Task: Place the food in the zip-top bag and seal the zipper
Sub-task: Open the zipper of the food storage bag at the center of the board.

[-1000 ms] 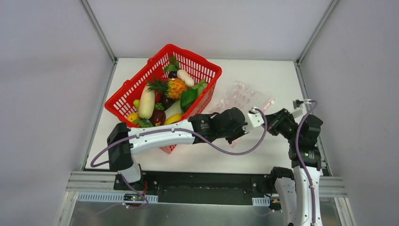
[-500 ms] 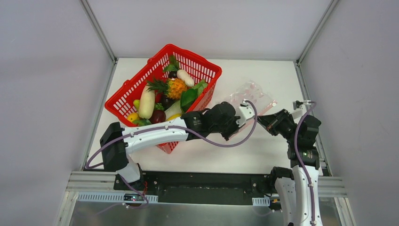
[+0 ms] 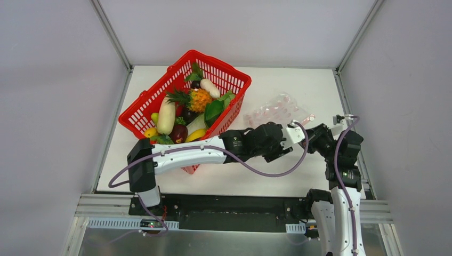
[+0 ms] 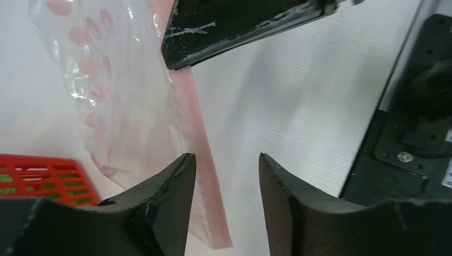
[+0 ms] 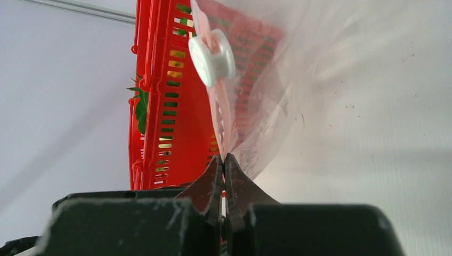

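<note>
Spotted the zip-top bag (image 3: 277, 109) on the right half of the white table (image 3: 320, 85), toward the far side, clear and crumpled with pink dots. Traced the zipper (image 4: 200, 138) as the pink strip along the bag's near edge, with a white slider (image 5: 211, 50) riding on it in the right wrist view.

Pinched at the zipper by the right gripper (image 5: 224, 165), fingertips pressed together with the pink strip running in between them. Seen at the bag's near right corner in the top view.

Just left of that, the left gripper (image 4: 226, 181), fingers (image 4: 170, 197) partly open over bare table and clamped on nothing. Strip passing beside and partly under the left-hand finger (touching or not, hard to say from this angle). Both grippers almost tip to tip, with the left arm stretched across the table in front of the basket.

Just left of the bag, a red mesh basket (image 3: 154, 88) set at an angle. Packed in it:
- orange pineapple (image 3: 200, 100) at the middle
- one white radish (image 3: 166, 116) on the left
- another white radish (image 3: 209, 87) toward the far end
- green leafy vegetable (image 3: 214, 111) by the right wall
- dark eggplant (image 3: 178, 132) at the near end
- yellow piece (image 3: 195, 134) at the near end
</note>
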Controlling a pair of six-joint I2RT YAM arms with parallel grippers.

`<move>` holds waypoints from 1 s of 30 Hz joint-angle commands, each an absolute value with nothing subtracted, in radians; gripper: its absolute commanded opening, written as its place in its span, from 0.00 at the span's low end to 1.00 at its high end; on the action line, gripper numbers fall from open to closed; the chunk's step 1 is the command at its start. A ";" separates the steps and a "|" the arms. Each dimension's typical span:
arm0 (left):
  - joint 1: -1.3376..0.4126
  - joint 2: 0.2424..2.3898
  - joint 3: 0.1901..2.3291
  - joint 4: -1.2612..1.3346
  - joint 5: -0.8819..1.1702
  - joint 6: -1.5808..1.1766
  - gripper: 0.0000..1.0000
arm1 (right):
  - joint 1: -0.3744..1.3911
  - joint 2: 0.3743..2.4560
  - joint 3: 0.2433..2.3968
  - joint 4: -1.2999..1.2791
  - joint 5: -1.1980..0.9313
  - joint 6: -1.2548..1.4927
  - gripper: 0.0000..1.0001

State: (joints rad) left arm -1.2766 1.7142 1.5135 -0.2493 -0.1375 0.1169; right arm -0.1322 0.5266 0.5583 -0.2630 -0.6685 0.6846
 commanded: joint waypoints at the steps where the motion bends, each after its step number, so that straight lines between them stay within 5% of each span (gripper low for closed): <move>1: -1.277 1.753 1.558 -0.257 -0.249 0.162 0.41 | -0.126 0.524 0.585 -0.220 -0.671 0.698 0.00; 4: -1.276 1.759 1.559 -0.252 -0.267 0.165 0.27 | -0.126 0.529 0.589 -0.236 -0.668 0.674 0.00; 18: -1.276 1.735 1.531 -0.241 -0.296 0.167 0.00 | -0.126 0.522 0.605 -0.264 -0.710 0.638 0.00; 30: -1.275 1.709 1.491 -0.210 -0.324 0.161 0.03 | -0.126 0.518 0.606 -0.267 -0.716 0.649 0.00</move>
